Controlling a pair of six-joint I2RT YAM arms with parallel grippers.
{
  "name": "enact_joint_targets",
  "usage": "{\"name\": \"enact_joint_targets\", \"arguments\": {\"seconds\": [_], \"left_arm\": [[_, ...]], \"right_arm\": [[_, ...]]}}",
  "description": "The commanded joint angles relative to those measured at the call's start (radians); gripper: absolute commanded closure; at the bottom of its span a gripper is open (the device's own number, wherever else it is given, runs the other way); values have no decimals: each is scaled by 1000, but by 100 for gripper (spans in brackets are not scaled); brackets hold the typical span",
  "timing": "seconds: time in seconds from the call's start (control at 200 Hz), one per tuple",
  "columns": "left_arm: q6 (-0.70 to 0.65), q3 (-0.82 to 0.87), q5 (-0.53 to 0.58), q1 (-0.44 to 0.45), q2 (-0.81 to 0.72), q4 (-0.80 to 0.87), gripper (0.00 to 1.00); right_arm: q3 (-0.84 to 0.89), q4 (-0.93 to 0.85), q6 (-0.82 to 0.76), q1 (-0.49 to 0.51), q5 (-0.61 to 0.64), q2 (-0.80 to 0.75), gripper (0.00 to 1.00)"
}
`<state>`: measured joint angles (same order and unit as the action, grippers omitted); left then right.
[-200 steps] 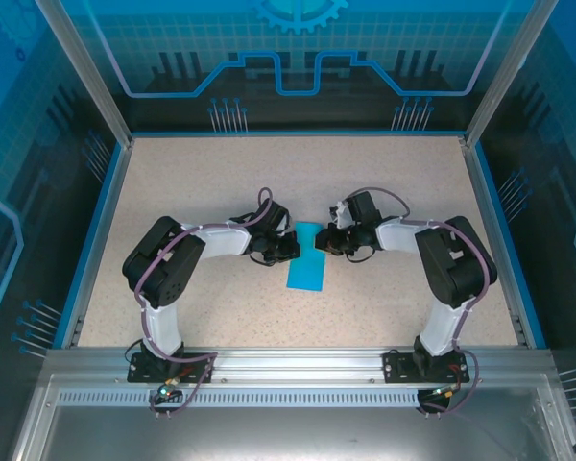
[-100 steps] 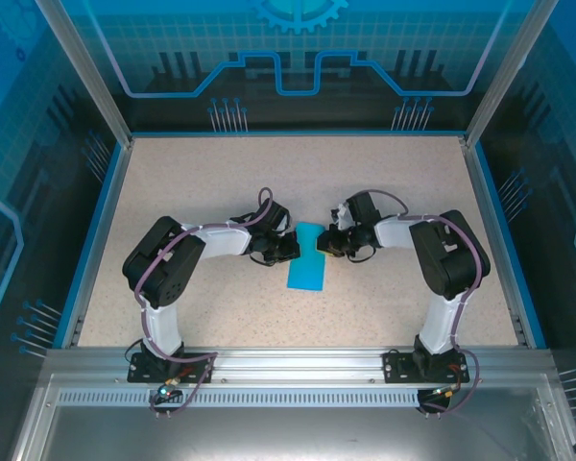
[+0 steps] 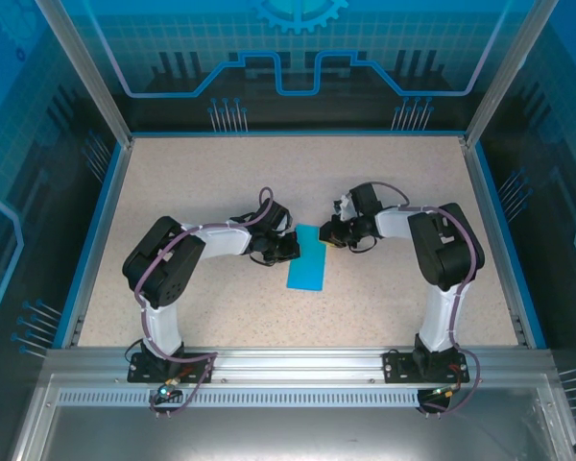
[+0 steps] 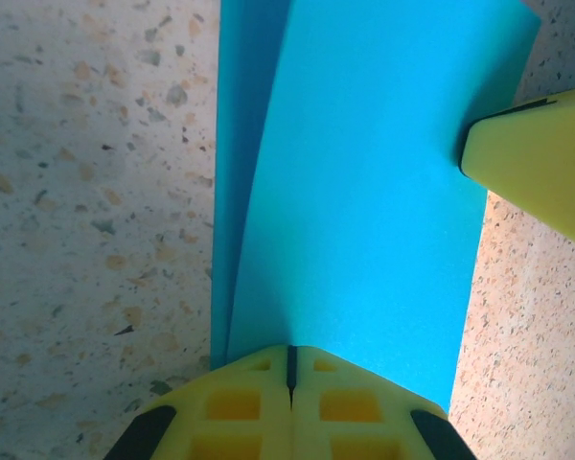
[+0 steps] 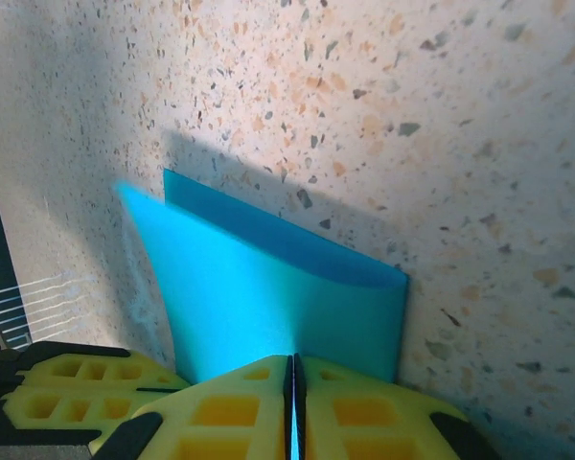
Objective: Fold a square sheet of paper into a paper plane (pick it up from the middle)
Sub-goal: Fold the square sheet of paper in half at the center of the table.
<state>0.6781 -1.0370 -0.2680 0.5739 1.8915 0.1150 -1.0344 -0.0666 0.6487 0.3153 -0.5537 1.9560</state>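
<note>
Sheet of cyan-blue paper, folded narrow, long axis near-far, far end leaning right; held down by left end effector, right end effector sliding along its right edge.

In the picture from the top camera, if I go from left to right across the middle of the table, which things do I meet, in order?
left arm → left gripper → blue paper → right gripper → right arm
</note>
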Motion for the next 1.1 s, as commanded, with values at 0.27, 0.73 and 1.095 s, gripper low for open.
{"name": "enact_joint_targets", "arguments": {"seconds": [0.27, 0.73, 1.095], "left_arm": [[-22, 17, 41, 12, 25, 143, 100], [-30, 12, 44, 12, 22, 151, 100], [-28, 12, 44, 11, 24, 152, 100]], "right_arm": [[-84, -103, -31, -17, 10, 7, 87], [-128, -152, -29, -18, 58, 91, 88], [-205, -180, -32, -39, 4, 87, 88]]}}
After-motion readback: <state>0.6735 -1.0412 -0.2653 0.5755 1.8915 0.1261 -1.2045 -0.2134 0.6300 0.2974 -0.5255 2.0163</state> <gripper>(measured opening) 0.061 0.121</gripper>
